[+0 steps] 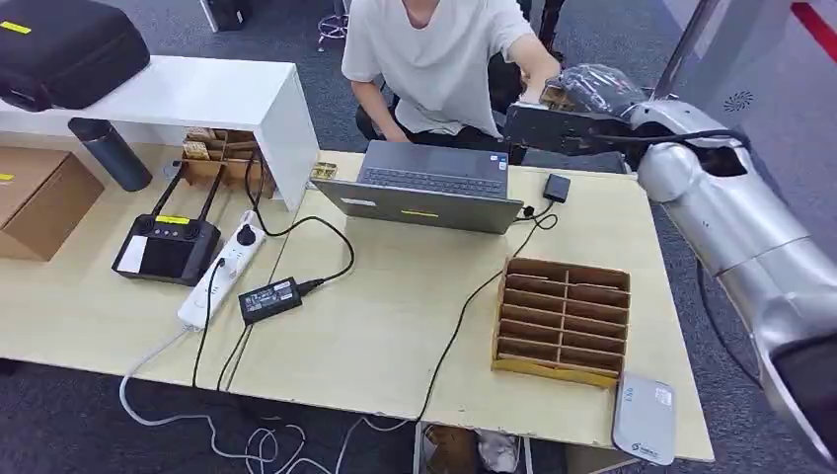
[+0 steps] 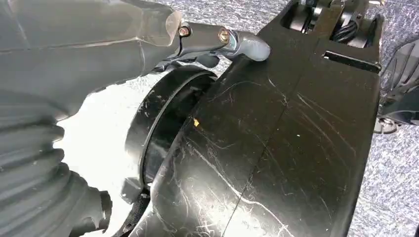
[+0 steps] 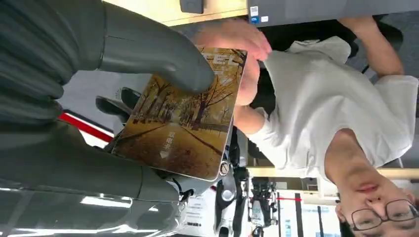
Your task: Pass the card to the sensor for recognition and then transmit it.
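My right hand (image 1: 584,95) reaches across the table's far edge toward a seated person in a white shirt (image 1: 439,59). It holds a card (image 3: 185,116) printed with autumn trees, my thumb (image 3: 153,52) pressing on its face and darker fingers underneath. The person's hand (image 3: 243,55) grips the card's far end at the same time. In the head view the card (image 1: 555,96) shows as a small brown patch between my hand and theirs. A flat grey-white sensor (image 1: 644,418) lies at the table's front right corner. My left hand (image 2: 74,64) hangs beside my body, holding nothing, a finger stretched out.
An open laptop (image 1: 424,185) sits in front of the person. A cardboard divider box (image 1: 563,316) stands at the right, with a cable running past it. A power strip (image 1: 222,265), adapter (image 1: 268,299) and black remote controller (image 1: 166,245) lie at the left in front of a white shelf (image 1: 207,94).
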You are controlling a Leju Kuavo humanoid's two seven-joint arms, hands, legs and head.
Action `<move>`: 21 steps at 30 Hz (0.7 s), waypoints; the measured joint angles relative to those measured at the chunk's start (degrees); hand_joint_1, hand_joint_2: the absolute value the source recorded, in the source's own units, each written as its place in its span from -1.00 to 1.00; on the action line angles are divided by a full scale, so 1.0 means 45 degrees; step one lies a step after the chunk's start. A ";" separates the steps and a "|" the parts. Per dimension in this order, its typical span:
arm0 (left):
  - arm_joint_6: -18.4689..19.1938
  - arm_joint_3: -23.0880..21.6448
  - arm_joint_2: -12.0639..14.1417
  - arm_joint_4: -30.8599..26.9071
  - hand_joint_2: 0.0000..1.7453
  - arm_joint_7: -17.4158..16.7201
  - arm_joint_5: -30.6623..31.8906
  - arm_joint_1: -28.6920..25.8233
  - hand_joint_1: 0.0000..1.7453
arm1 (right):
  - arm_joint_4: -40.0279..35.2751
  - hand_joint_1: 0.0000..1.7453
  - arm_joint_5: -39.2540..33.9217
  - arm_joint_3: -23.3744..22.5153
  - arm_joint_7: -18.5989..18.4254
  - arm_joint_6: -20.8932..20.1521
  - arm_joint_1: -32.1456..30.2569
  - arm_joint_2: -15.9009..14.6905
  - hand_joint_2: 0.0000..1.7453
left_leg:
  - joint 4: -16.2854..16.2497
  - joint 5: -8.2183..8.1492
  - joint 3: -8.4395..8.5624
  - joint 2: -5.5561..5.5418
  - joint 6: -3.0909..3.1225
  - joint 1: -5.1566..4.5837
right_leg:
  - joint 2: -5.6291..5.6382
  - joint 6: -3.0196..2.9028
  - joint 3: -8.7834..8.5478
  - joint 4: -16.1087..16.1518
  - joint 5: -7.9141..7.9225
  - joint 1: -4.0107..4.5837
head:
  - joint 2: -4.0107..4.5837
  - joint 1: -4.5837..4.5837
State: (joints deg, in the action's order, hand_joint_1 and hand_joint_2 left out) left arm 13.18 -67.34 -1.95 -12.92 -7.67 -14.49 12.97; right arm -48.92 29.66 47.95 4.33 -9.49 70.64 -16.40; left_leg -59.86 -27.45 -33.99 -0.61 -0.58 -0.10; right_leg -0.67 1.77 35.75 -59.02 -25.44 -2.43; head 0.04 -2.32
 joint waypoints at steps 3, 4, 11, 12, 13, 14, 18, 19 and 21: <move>0.0034 0.0083 0.0000 0.0000 1.00 0.0000 0.0083 -0.0003 -1.00 | 0.0039 1.00 -0.0005 -0.0004 0.0009 0.0005 0.0002 0.0064 1.00 | 0.0000 0.0001 0.0001 -0.0001 0.0000 0.0000 | 0.0000 0.0000 0.0000 0.0000 0.0000 0.0000 | 0.0000 0.0000; 0.0015 0.0098 0.0000 0.0000 1.00 0.0000 0.0083 -0.0007 -1.00 | 0.0058 1.00 -0.0005 0.0000 0.0010 0.0010 0.0002 0.0073 1.00 | 0.0000 0.0001 0.0001 -0.0001 0.0000 0.0000 | -0.0001 0.0000 0.0000 0.0000 0.0000 0.0000 | 0.0000 0.0000; -0.0097 0.0219 0.0000 0.0000 1.00 -0.0034 0.0142 -0.0041 -1.00 | 0.0083 1.00 0.0136 -0.0004 0.0078 0.0190 -0.0009 0.0073 1.00 | 0.0000 0.0000 0.0002 0.0000 0.0000 -0.0001 | 0.0000 0.0000 0.0005 0.0001 0.0000 0.0000 | 0.0000 0.0000; -0.0165 0.0238 0.0000 0.0000 1.00 -0.0067 0.0137 -0.0050 -1.00 | 0.0078 1.00 0.0184 -0.0004 0.0102 0.0267 -0.0019 0.0054 1.00 | 0.0000 0.0000 0.0002 0.0002 0.0000 -0.0001 | 0.0000 0.0000 0.0007 0.0001 0.0000 0.0000 | 0.0000 0.0000; -0.0204 0.0272 0.0000 0.0000 1.00 -0.0102 0.0137 -0.0060 -1.00 | 0.0068 1.00 0.0199 -0.0004 0.0102 0.0310 -0.0033 0.0035 1.00 | 0.0000 0.0000 0.0002 0.0004 0.0000 -0.0001 | 0.0001 0.0000 0.0007 0.0001 0.0000 0.0000 | 0.0000 0.0000; -0.0224 0.0311 0.0000 0.0000 1.00 -0.0117 0.0137 -0.0072 -1.00 | 0.0044 1.00 0.0214 -0.0004 0.0102 0.0330 -0.0053 0.0025 1.00 | 0.0000 0.0000 0.0003 0.0005 0.0000 -0.0001 | 0.0002 0.0000 0.0008 0.0001 0.0000 0.0000 | 0.0000 0.0005; -0.0423 0.0413 -0.0010 0.0000 1.00 -0.0272 0.0137 -0.0110 -1.00 | -0.0117 1.00 0.0214 -0.0068 0.0117 0.0559 -0.0204 -0.0121 1.00 | -0.0001 0.0000 0.0005 0.0007 0.0000 0.0000 | 0.0001 0.0000 0.0011 0.0002 0.0000 0.0001 | 0.0000 0.0005; -0.0485 0.0427 -0.0024 0.0000 1.00 -0.0315 0.0137 -0.0120 -1.00 | -0.0257 1.00 0.0175 -0.0130 0.0131 0.0728 -0.0303 -0.0208 1.00 | -0.0001 0.0000 0.0006 0.0006 0.0000 0.0000 | 0.0001 0.0000 0.0011 0.0002 0.0000 0.0001 | 0.0000 0.0000; -0.0593 0.0472 -0.0039 -0.0005 1.00 -0.0408 0.0137 -0.0145 -1.00 | -0.0710 1.00 0.0063 -0.0384 0.0219 0.1128 -0.0695 -0.0476 1.00 | -0.0001 0.0000 0.0005 0.0005 0.0000 0.0001 | 0.0000 0.0000 0.0009 0.0007 0.0000 0.0003 | 0.0000 0.0005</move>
State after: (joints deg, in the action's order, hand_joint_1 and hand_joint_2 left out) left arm 10.51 -65.22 -2.12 -12.94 -9.51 -13.88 12.32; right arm -52.11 29.94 46.22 5.31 -4.41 67.52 -18.54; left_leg -59.87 -27.46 -33.96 -0.59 -0.58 -0.10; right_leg -0.67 1.77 35.79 -58.98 -25.44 -2.41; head 0.04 -2.29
